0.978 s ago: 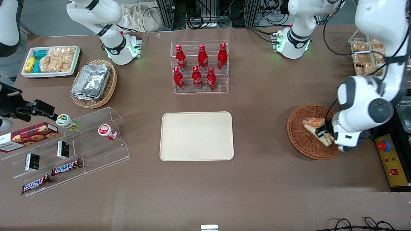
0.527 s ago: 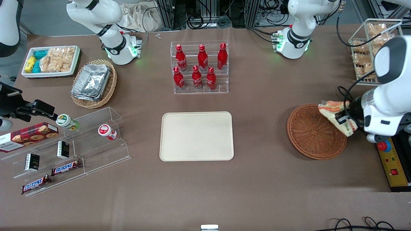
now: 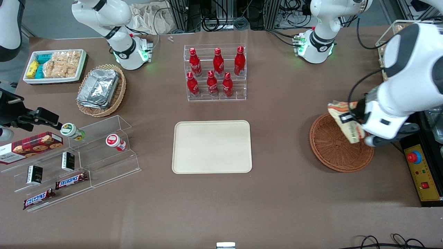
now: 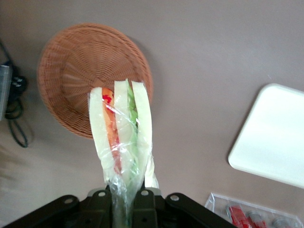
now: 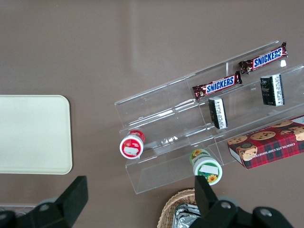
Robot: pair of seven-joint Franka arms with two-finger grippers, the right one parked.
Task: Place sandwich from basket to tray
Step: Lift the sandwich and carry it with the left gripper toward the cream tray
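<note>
My left gripper (image 3: 347, 118) is shut on the sandwich (image 3: 352, 132), a plastic-wrapped wedge with pale bread and orange and green layers. It hangs in the air over the rim of the reddish-brown wicker basket (image 3: 328, 148), at the working arm's end of the table. In the left wrist view the sandwich (image 4: 121, 133) sticks out from between the fingers of the gripper (image 4: 124, 202), with the empty basket (image 4: 78, 61) below it. The cream tray (image 3: 211, 146) lies bare at the table's middle, and a corner of the tray (image 4: 273, 137) shows in the wrist view.
A clear rack of red bottles (image 3: 216, 74) stands farther from the camera than the tray. A control box with a red button (image 3: 420, 173) lies beside the basket. Toward the parked arm's end are a clear snack shelf (image 3: 79, 159), a tan basket of foil containers (image 3: 100, 89) and a white bin (image 3: 55, 65).
The gripper lifted the sandwich out of the basket, swung it out past the rim toward the working arm's end, then brought it back over the rim. The basket is now empty.
</note>
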